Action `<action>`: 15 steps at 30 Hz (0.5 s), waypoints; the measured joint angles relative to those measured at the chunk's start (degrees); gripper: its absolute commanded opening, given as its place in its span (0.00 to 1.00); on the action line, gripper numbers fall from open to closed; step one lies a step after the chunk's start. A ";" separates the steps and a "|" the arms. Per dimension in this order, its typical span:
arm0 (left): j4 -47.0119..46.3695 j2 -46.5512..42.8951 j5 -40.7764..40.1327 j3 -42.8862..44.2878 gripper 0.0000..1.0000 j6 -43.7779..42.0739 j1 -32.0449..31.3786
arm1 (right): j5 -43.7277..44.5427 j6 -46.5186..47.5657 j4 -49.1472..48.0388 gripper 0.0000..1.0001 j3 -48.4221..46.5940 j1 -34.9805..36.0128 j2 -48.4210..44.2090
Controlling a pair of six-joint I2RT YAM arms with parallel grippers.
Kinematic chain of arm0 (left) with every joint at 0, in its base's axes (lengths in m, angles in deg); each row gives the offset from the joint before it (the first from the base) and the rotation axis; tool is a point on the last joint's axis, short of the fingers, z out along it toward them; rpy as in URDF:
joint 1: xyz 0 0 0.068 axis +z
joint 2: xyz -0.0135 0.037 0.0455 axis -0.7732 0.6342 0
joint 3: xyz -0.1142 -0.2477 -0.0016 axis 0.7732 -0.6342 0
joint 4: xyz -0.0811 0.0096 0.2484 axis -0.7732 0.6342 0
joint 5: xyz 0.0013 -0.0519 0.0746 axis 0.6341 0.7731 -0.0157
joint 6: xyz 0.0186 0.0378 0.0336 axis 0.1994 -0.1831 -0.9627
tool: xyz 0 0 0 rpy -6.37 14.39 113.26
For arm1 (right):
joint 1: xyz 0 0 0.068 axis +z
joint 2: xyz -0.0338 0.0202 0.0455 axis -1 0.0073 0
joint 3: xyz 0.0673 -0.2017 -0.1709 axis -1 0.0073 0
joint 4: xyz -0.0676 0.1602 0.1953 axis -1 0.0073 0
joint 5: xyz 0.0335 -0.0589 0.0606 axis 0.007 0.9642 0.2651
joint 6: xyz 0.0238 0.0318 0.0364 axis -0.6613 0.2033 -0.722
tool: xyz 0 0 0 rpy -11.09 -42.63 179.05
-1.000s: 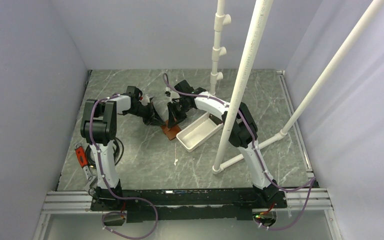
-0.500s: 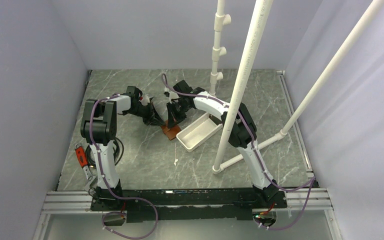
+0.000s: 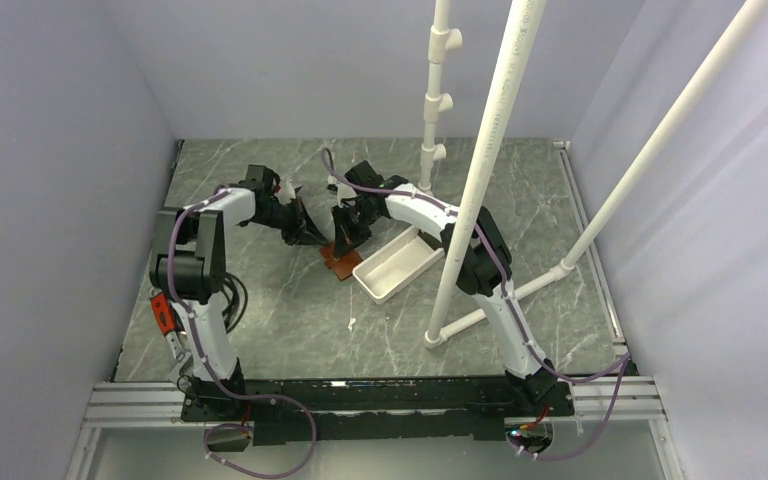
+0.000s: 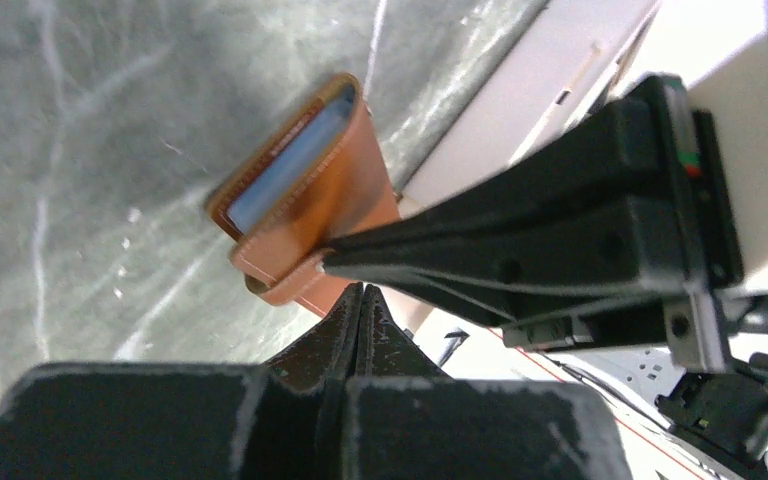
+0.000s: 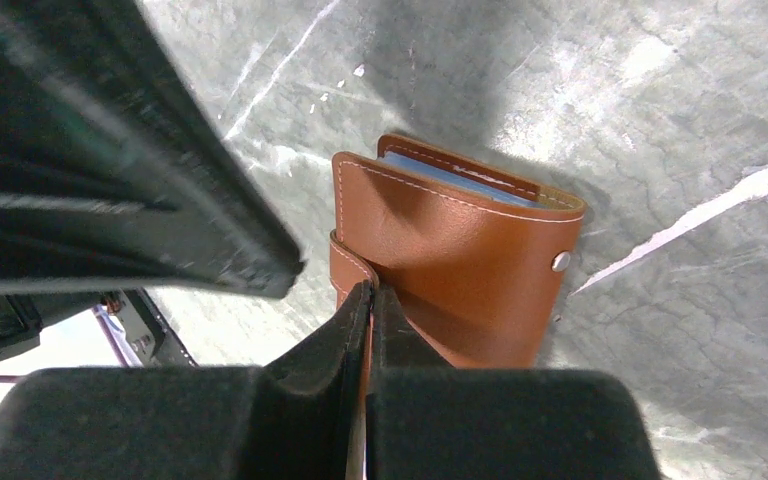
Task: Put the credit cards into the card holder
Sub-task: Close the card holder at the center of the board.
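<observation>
Near the middle of the tabletop [image 3: 290, 320], the card holder [image 3: 341, 262] lies folded with a blue card [image 5: 450, 175] peeking out of its edge, and a white tray [image 3: 397, 262] sits just beside it at its 3 o'clock. Left jaws reach in from the holder's 10 o'clock and right jaws from its 12 o'clock, both pairs pressed together, the right tips at the brown leather and the left tips raised just clear of it; I cannot tell if any leather is pinched. It looks like the arms are working on the holder itself, so the next move needs a soft push that keeps the card inside.
</observation>
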 measured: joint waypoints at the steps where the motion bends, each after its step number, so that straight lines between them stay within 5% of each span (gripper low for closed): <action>1: -0.26 -1.27 0.04 -0.74 0.00 0.13 0.00 | -0.13 -0.07 -0.02 0.00 0.00 -0.09 0.02; 15: -3.52 -2.91 -1.05 -8.57 0.00 1.95 -2.86 | -4.42 -1.79 -2.10 0.00 1.62 -2.23 0.26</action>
